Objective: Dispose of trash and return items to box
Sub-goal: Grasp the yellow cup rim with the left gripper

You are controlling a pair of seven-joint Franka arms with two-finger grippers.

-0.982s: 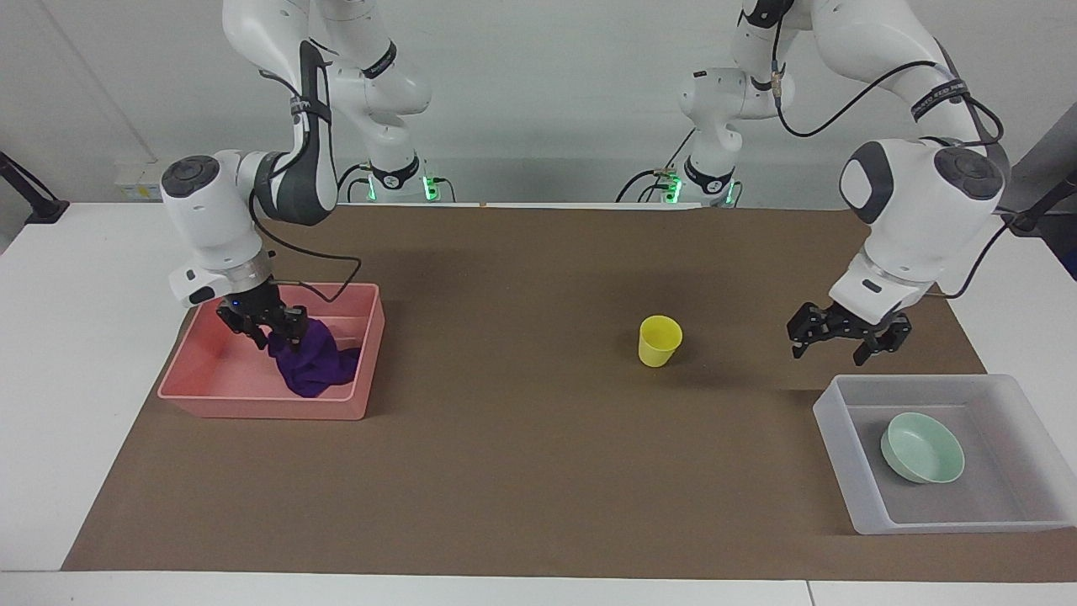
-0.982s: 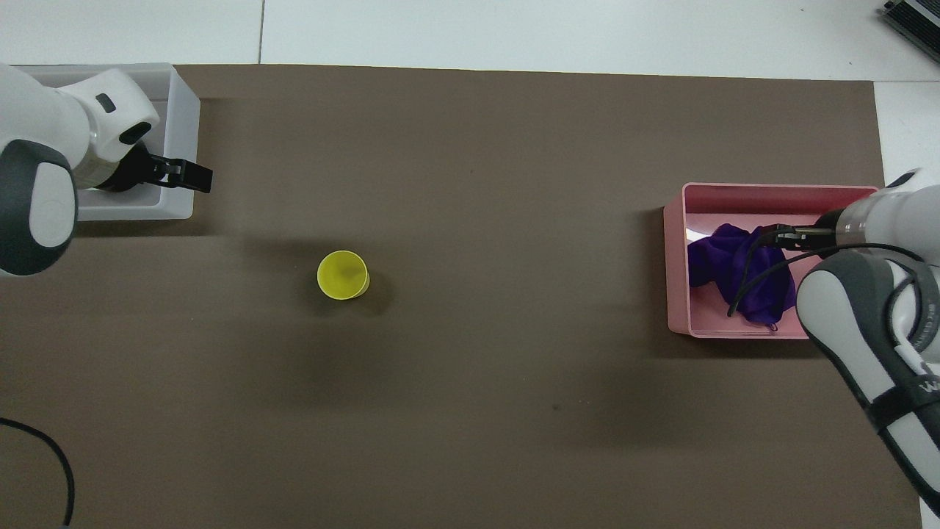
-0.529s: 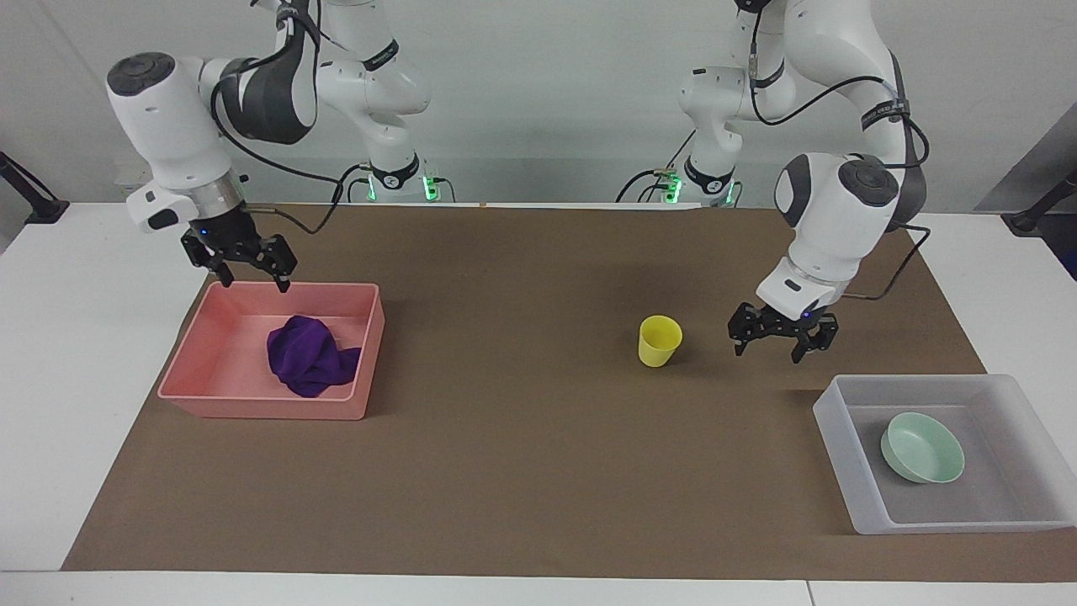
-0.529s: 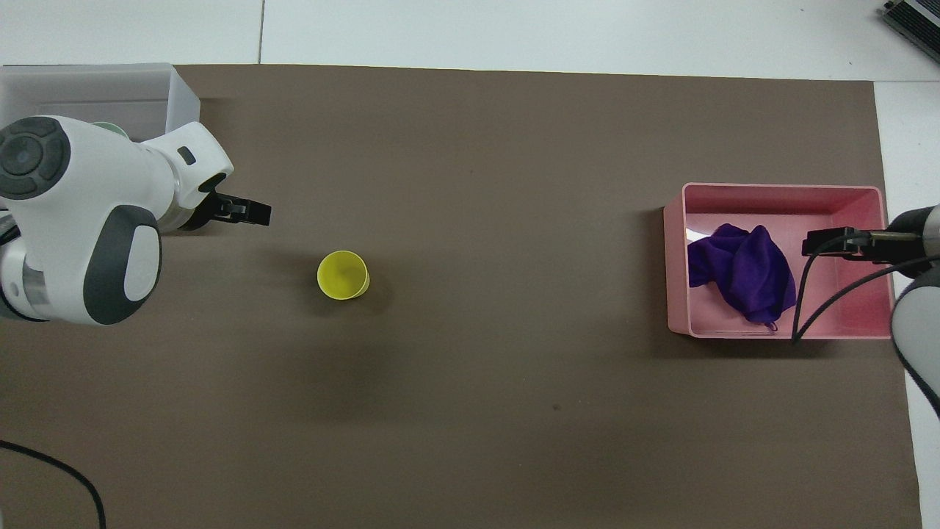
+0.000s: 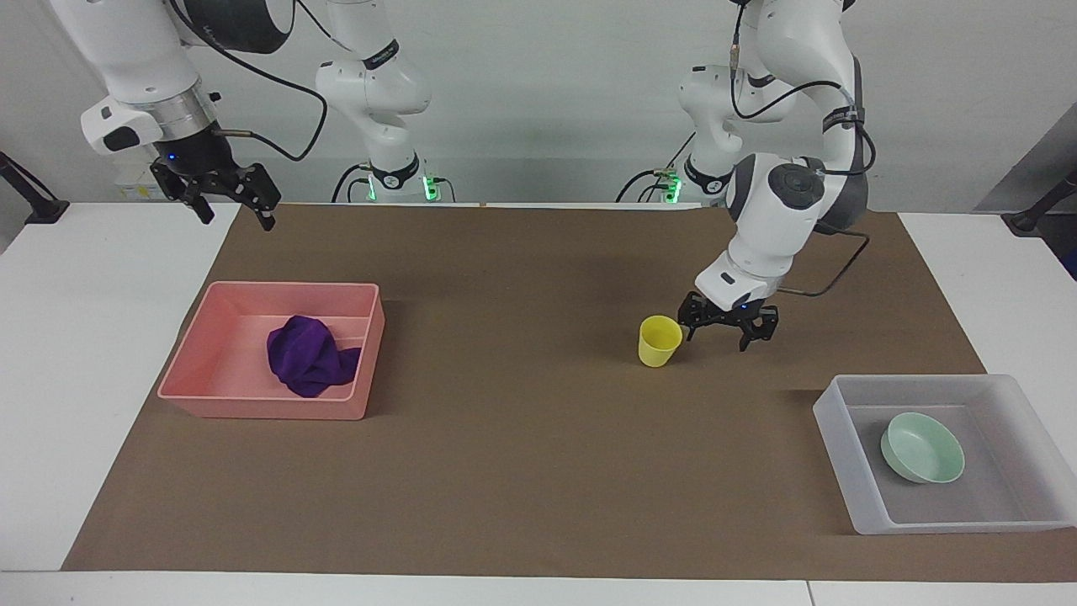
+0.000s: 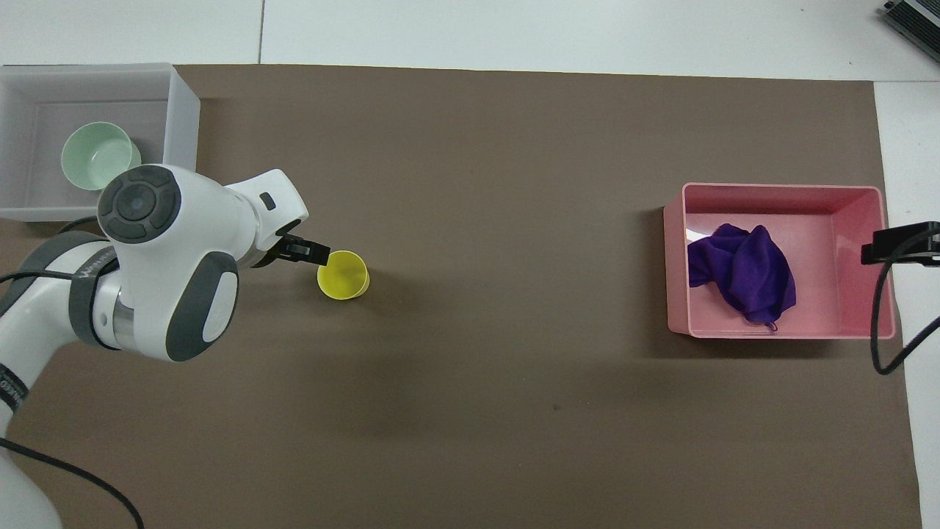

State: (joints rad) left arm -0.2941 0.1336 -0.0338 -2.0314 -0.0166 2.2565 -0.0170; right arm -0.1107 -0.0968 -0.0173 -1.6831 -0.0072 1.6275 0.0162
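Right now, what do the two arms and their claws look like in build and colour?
Both arms are glossy white rounded segments with dark grey joint bands and round dark grey end caps. Thin black cables loop along each arm. The left claw and right claw are black, two-fingered, mounted under a silver wrist ring. Green lights glow at both bases.

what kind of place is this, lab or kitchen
Probably a robotics lab: two arms on a white table with a brown mat, and staged props, a pink tray and a yellow cup.

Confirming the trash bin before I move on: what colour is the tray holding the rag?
Pink. The tray holding the purple rag shows best in the overhead view.
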